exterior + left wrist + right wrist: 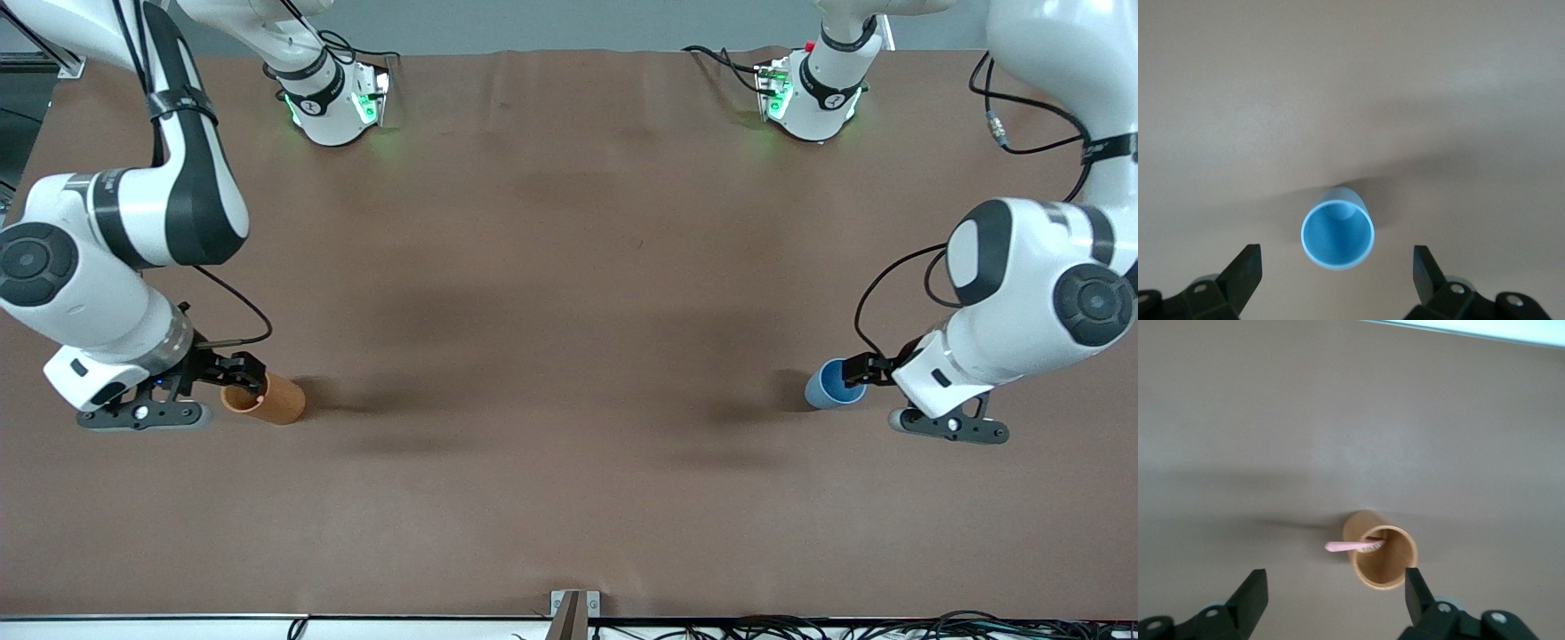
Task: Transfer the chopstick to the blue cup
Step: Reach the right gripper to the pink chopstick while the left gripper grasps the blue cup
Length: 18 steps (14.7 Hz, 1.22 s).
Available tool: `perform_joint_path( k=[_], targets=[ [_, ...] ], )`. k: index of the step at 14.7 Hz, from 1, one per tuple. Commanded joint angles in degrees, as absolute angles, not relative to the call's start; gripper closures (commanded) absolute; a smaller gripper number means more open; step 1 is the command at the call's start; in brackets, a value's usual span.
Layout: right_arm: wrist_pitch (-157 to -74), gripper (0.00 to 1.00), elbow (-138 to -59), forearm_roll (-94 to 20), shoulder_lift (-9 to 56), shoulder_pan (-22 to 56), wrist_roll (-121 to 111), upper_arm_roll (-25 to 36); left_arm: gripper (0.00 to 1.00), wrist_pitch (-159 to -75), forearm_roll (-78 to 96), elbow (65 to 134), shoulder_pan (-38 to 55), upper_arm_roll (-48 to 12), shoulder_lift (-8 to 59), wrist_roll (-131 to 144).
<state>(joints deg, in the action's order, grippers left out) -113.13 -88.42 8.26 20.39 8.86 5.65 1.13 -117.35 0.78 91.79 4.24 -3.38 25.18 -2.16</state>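
Black fingers of the right pincer (1335, 600) stand apart over the orange-brown cup (1383, 557) at the right arm's end of the worktop (569, 356), gripping nothing. The pink chopstick (1353, 546) leans inside that cup, its tip poking over the rim — untouched. At the left arm's end, well apart, the left pincer (1337, 280) hangs spread wide over the blue cup (1337, 233) — the cup stands upright with nothing in it. Both cups sit about equally near the front camera.
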Motion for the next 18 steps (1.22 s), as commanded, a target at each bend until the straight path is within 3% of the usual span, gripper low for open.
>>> perform_joint_path(
  k=[1, 3, 8, 9, 12, 14, 15, 16, 18],
  targets=[
    [-116.27, 0.08, -89.9, 8.96, 21.09, 8.44, 4.13, 0.97, 0.0, -125.3, 0.97, 100.0, 3.87, -2.29, 23.38, -2.11],
    [-116.54, 0.01, -91.66, 8.96, 21.53, 7.39, 1.78, 0.97, 0.0, -129.44, 0.97, 102.64, 3.87, -1.67, 24.69, -2.11],
    [-119.51, 0.0, -93.24, 8.96, 22.59, 7.47, -5.0, 0.97, 0.0, -132.35, 0.97, 106.34, 3.87, -0.88, 25.75, -2.02],
    [-121.79, 0.0, -94.73, 8.96, 22.59, 7.3, -7.1, 0.97, 0.07, -133.41, 0.97, 106.78, 3.87, -0.88, 26.27, -1.93],
    [-126.56, 0.0, -98.26, 8.96, 22.59, 5.89, -14.74, 0.97, 0.48, -135.78, 1.05, 106.61, 3.87, -0.88, 28.12, -0.97],
    [-126.65, 0.0, -98.35, 8.96, 22.59, 6.06, -16.17, 0.97, 0.83, -136.32, 1.05, 106.7, 3.87, -0.88, 28.39, -0.88],
    [-126.74, 0.04, -98.35, 8.96, 22.59, 6.06, -16.26, 0.97, 0.93, -136.32, 0.97, 106.79, 3.87, -0.88, 28.3, -1.14],
    [-126.83, 0.13, -98.44, 8.96, 22.59, 6.06, -16.26, 0.97, 0.98, -136.23, 0.97, 106.79, 3.95, -0.88, 28.21, -1.23],
    [-126.91, 0.47, -98.44, 8.96, 22.59, 6.06, -16.26, 0.97, 1.0, -135.53, 0.88, 106.44, 4.57, -0.7, 27.6, -0.97]
  ],
)
